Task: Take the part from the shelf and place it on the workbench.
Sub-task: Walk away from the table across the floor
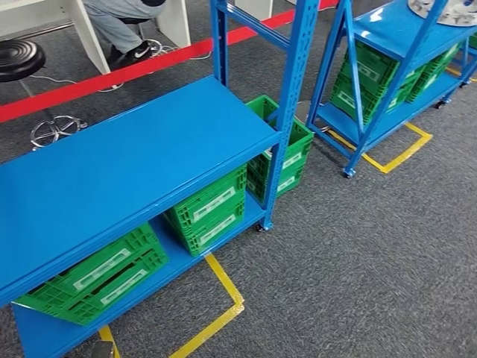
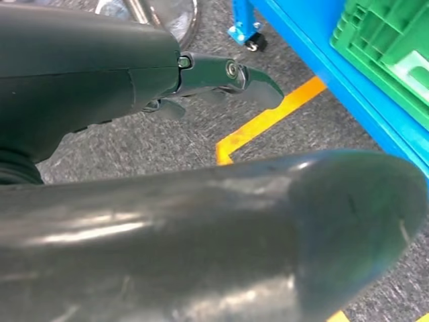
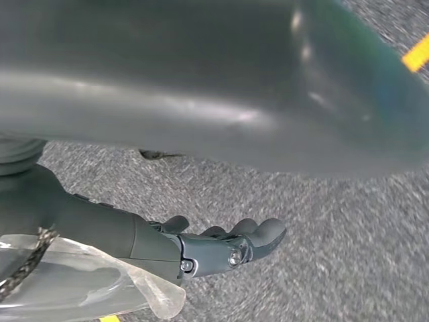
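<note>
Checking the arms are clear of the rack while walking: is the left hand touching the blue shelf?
Apart. In the left wrist view the left hand hangs over grey carpet, with carpet and yellow floor tape between its fingers and the blue shelf.

Two blue shelf racks stand on the grey carpet: a near rack (image 1: 129, 149) and a far rack (image 1: 393, 45). Six green crates (image 1: 211, 209) sit on or beside the near rack's lower shelf, and at least two more (image 1: 365, 74) under the far one. One red barrier tape (image 1: 112, 74), two yellow tape corners (image 1: 225, 306), one black stool (image 1: 19, 56).
</note>
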Motion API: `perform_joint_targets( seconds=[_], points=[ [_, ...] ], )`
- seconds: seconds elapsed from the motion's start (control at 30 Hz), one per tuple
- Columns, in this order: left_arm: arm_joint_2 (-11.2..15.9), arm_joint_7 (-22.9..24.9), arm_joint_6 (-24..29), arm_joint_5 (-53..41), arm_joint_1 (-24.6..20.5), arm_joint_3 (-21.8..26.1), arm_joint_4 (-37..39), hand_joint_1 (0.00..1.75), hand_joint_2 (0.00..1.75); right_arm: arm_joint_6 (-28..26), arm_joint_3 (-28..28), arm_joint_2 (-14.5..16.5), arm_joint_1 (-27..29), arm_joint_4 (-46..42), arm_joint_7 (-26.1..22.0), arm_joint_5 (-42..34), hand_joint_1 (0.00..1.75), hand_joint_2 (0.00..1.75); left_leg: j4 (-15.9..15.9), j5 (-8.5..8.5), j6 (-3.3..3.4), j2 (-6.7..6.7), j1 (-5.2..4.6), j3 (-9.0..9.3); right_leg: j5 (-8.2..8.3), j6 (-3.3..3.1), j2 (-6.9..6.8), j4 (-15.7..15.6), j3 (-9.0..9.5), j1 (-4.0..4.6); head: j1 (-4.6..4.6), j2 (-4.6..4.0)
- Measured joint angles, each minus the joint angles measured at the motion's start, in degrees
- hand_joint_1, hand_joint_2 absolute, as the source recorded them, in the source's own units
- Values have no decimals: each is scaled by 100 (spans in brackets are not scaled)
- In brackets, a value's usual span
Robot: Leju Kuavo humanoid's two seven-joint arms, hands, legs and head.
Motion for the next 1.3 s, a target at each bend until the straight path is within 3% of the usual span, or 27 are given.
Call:
perform_joint_targets(
  seconds=[0.03, 0.07, 0.1, 0.17, 0.23, 0.3, 0.37, 0.43, 0.47, 0.53, 0.57, 0.6, 0.67, 0.73, 0.77, 0.8, 0.83, 0.9, 0.97, 1.0, 1.03, 1.07, 1.13, 1.17, 1.23, 1.27, 1.3],
  points=[
    [-2, 0, -1, -1, 4, 1, 1, 0, 0, -3, -1, -2, 10, 7, 0, 4, 0, 0, 2, 0, 1, -91, -1, 4, 23, -3, 21, 155, -113, 0, -1, 0],
    [-4, 0, -2, -1, 10, 1, 1, 0, 0, -4, -1, -3, 14, 12, 0, 7, 0, 0, 4, -2, -2, -181, -1, 11, 161, -9, 34, 79, -120, -1, -1, 0],
    [-6, 0, -3, -2, 13, 2, 1, 0, 0, -4, -1, -4, 15, 16, 0, 10, 0, 0, 5, -5, -8, -272, 2, 23, 389, -21, 68, -220, -18, -5, -1, 0],
    [-10, -1, -5, -4, 8, 2, 1, 0, 0, -5, 0, -13, 16, 20, 0, 14, 0, 0, 23, -19, -44, -441, 2, 28, 783, -51, 327, -1007, 296, -36, -3, 0],
    [-12, -6, -9, -13, 4, 2, 2, 0, 0, -5, 1, -19, 13, 26, 4, 17, 0, 0, 40, -16, -119, -586, 8, -8, 881, -80, 530, -1403, 488, -51, -5, 0],
    [-10, -12, -10, -27, 25, 4, 2, 0, 0, -6, 2, -22, 4, 32, 7, 21, 0, 0, 37, 5, -207, -709, 30, -49, 872, -125, 454, -1435, 530, -40, -7, 0],
    [-4, -14, -9, -38, 43, 7, 2, 0, 0, -10, 0, -28, -5, 34, 4, 17, 0, 0, 168, -90, -276, -519, 27, -116, 892, -193, 303, -1476, 558, -46, -30, 0],
    [-2, -16, -8, -43, 21, 8, 2, 0, 0, -13, -2, -32, 8, 36, 1, 13, 0, 0, 696, -401, -328, -133, 16, -353, 887, -249, 110, -1503, 589, -41, -68, 0],
    [-5, -18, -8, -45, 8, 8, 2, 0, 0, -14, -2, -33, 21, 37, 0, 14, 0, 0, 1081, -583, -349, -18, 22, -531, 872, -268, 8, -1504, 598, -30, -83, 0],
    [-11, -21, -8, -49, 12, 8, 2, 0, 0, -16, -3, -34, 37, 38, 2, 14, 0, 0, 1587, -724, -372, 62, 34, -762, 841, -281, -189, -1502, 619, -12, -86, 0],
    [-12, -23, -8, -50, 22, 8, 2, 0, 0, -17, -2, -35, 36, 39, 2, 14, 0, 0, 1558, -638, -370, 82, 36, -739, 824, -280, -276, -1502, 637, -7, -87, 0],
    [-10, -24, -8, -49, 32, 9, 2, 0, 0, -18, -2, -35, 32, 40, 1, 13, 0, 0, 1310, -460, -355, 118, 31, -607, 806, -275, -355, -1502, 664, -2, -88, 0],
    [-6, -27, -8, -49, 30, 10, 2, 0, 0, -17, -1, -35, 27, 49, 0, 13, 0, 0, 549, -117, -279, 383, -22, -211, 753, -243, -506, -1499, 718, 20, -88, 0],
    [-4, -35, -7, -50, 7, 10, 2, 0, 0, -18, -2, -37, 20, 62, 0, 13, 0, 0, 108, -39, -184, 619, -87, 10, 692, -181, -646, -1498, 742, 49, -86, 1],
    [-4, -37, -7, -50, 7, 11, 2, 0, 0, -20, -1, -38, 8, 67, -1, 13, 0, 0, 68, -80, -148, 631, -111, 23, 669, -150, -718, -1506, 766, 58, -83, 1],
    [-4, -39, -5, -50, 16, 11, 2, 0, 0, -21, -1, -39, -12, 69, -1, 13, 0, 0, 50, -81, -114, 557, -107, 25, 653, -122, -787, -1518, 810, 60, -83, 1],
    [-8, -40, -4, -50, 33, 12, 2, 0, 0, -22, -1, -40, -32, 71, -2, 13, 0, 0, 24, -69, -86, 482, -98, 37, 625, -94, -765, -1509, 839, 55, -73, 0],
    [-10, -42, -1, -49, 35, 14, 2, 0, 0, -22, 0, -41, -48, 74, -5, 13, 0, 0, -31, -35, -25, 327, -55, 69, 444, -45, -455, -1226, 736, 32, -52, 0],
    [-10, -43, 1, -48, 10, 15, 2, 0, 0, -23, 0, -45, -20, 75, -4, 15, 0, 0, -43, -29, 14, 160, -28, 77, 115, -14, -87, -480, 339, 0, -33, 0],
    [-12, -44, 2, -48, 3, 15, 3, 0, 0, -24, 0, -48, -5, 76, -2, 16, 0, 0, -43, -35, 23, 68, -23, 81, -3, 0, -17, -90, 106, -8, -33, 0],
    [-16, -44, 1, -48, 8, 15, 3, 0, 0, -24, -1, -50, 7, 76, -1, 18, 0, 0, -41, -46, 22, -24, -19, 93, -15, 13, 9, 152, -72, -12, -35, 0],
    [-20, -44, 1, -48, 17, 15, 4, 0, 0, -24, -1, -51, 12, 77, 0, 19, 0, 0, -38, -61, 11, -121, -11, 114, 102, 24, 22, 174, -155, -16, -34, 0],
    [-29, -44, -1, -48, 30, 15, 4, 0, 0, -24, -1, -53, 16, 78, 0, 20, 0, 0, -27, -111, -35, -307, 13, 179, 605, 47, 112, -398, -14, -46, -33, 0],
    [-31, -44, -2, -48, 27, 15, 4, 0, 0, -24, 0, -54, 19, 80, -1, 20, 0, 0, -7, -145, -73, -396, 15, 201, 816, 59, 265, -779, 121, -73, -30, 0],
    [-29, -44, -3, -48, 15, 15, 4, 0, 0, -24, 1, -55, 22, 85, 1, 22, 0, 0, 39, -194, -146, -546, 22, 191, 964, 36, 509, -1254, 336, -111, -32, 0],
    [-28, -44, -3, -48, 16, 15, 4, 0, 0, -24, 1, -56, 22, 87, 2, 23, 0, 0, 53, -203, -182, -607, 29, 169, 929, 2, 556, -1311, 376, -108, -33, 0],
    [-28, -44, -3, -48, 26, 15, 4, 0, 0, -24, -1, -57, 17, 88, 1, 22, 0, 0, 52, -206, -210, -657, 44, 152, 911, -45, 510, -1328, 403, -101, -36, 0]
  ],
)
